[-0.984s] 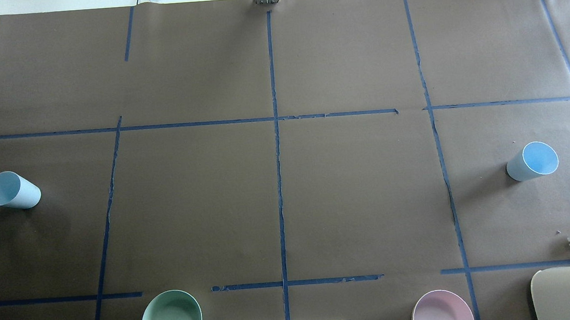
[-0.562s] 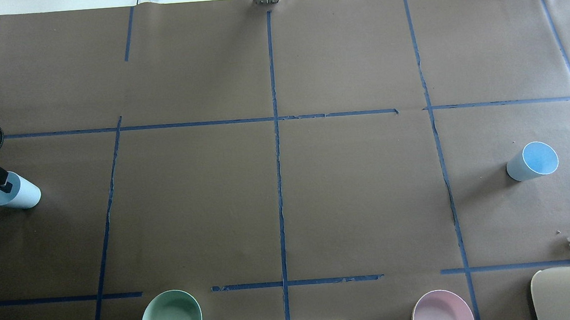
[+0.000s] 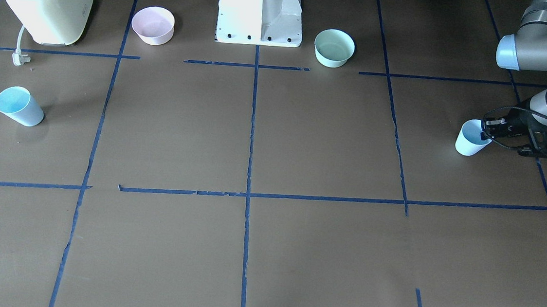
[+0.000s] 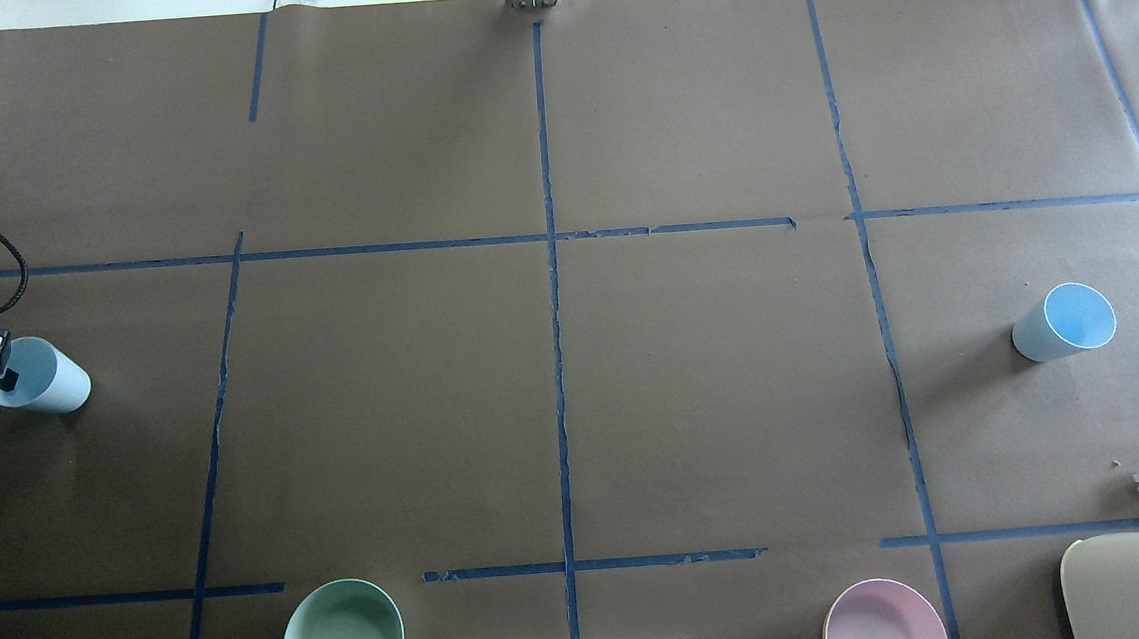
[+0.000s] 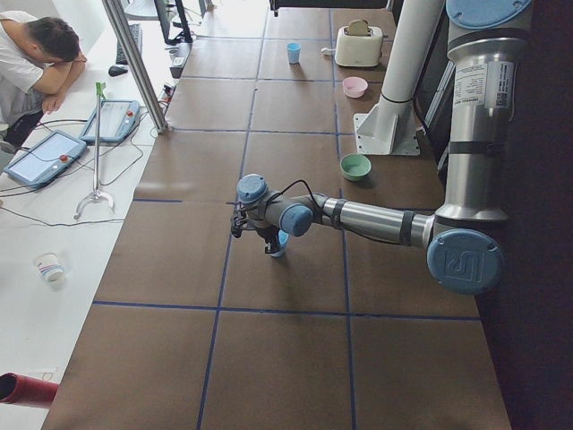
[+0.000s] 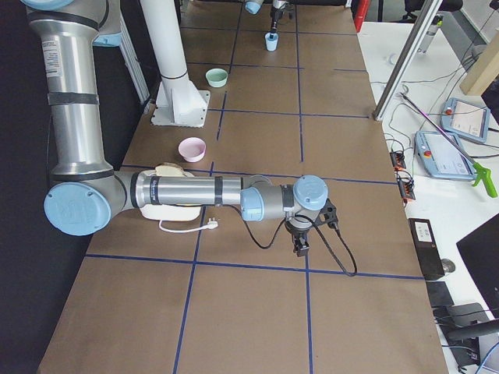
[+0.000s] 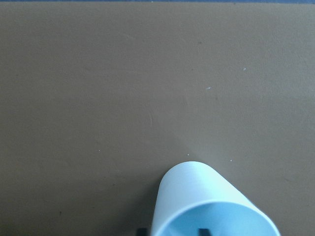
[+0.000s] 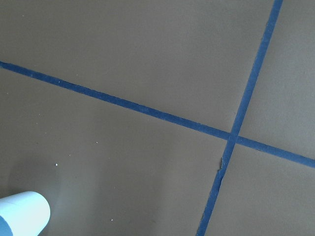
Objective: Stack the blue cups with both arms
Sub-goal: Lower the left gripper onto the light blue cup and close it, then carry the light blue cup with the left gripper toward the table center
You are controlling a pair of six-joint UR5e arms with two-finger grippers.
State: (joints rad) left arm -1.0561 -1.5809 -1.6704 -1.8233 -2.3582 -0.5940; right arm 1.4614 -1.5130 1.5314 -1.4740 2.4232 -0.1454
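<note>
Brown paper gridded with blue tape covers the table (image 4: 715, 399), followed here from the end on the robot's left. Nearest, the left gripper (image 3: 488, 135) reaches low to the near blue cup (image 3: 467, 143), which stands mouth-up. One finger (image 7: 202, 230) hangs inside the mouth and the other sits just outside the wall, a rim grip that would leave the tapered body free to drop into its partner. Whether the jaws have actually pinched the wall I cannot tell. Further along, beside the robot's base, sit the mint-green bowl (image 5: 355, 167), the pink bowl (image 5: 354, 87) and a toaster (image 5: 359, 45), all off the working lane. Farthest, the far blue cup (image 4: 1063, 322) stands upright and untouched, well apart from its partner. The right gripper (image 6: 300, 245) hovers near it, pointing down, likely placed to take it next; how wide its jaws stand cannot be judged.
</note>
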